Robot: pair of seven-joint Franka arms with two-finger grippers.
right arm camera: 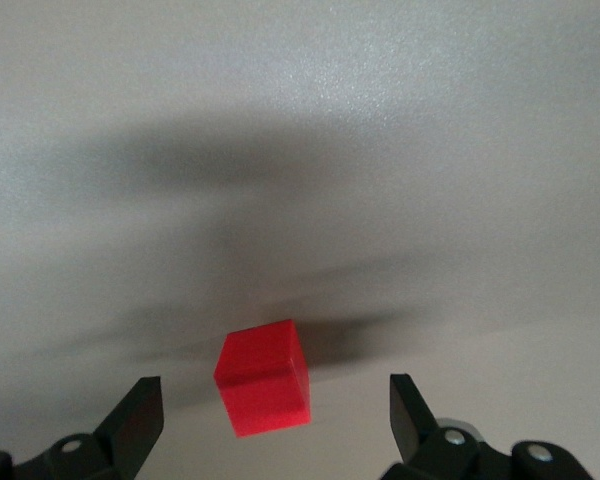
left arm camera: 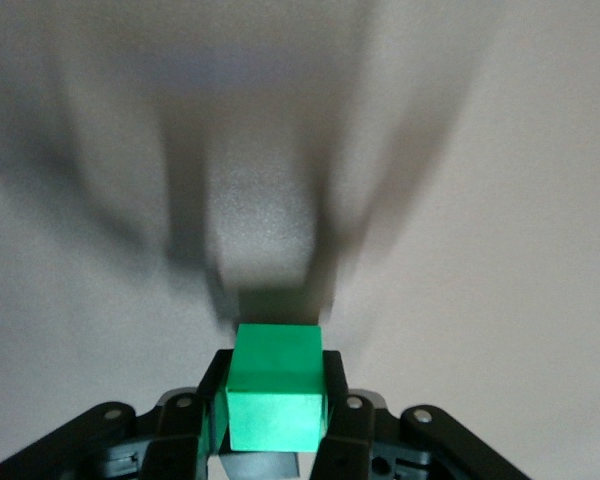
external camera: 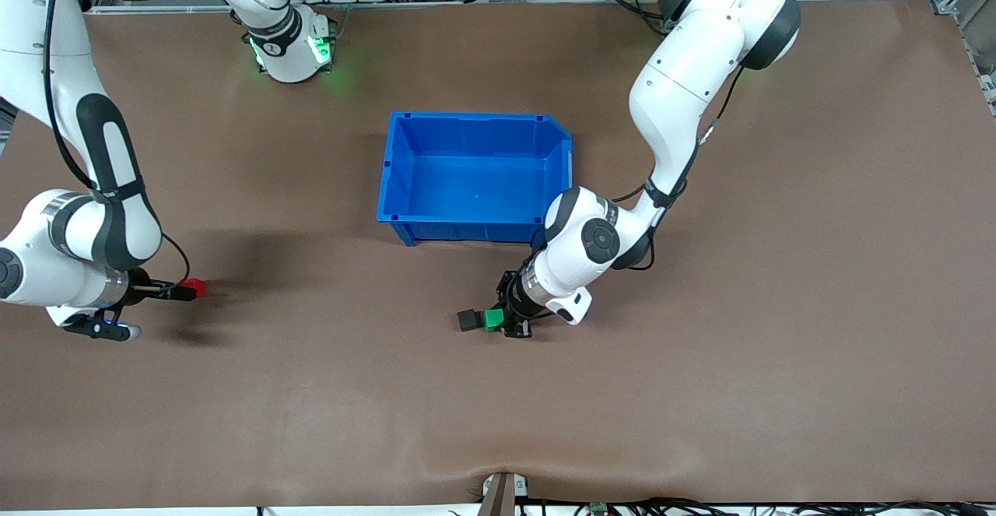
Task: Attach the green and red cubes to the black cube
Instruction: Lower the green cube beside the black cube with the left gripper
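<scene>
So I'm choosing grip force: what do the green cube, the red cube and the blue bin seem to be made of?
Green cube, clamped in the left gripper: probably matte plastic or painted wood, with flat, even colour and no glare. Red cube, lying between the open right gripper's fingers: looks the same. Blue bin: likely moulded plastic, with a faint sheen and thin walls.

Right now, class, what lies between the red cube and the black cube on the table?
Only bare brown table lies between the red cube and the black cube, as the front view shows.
</scene>
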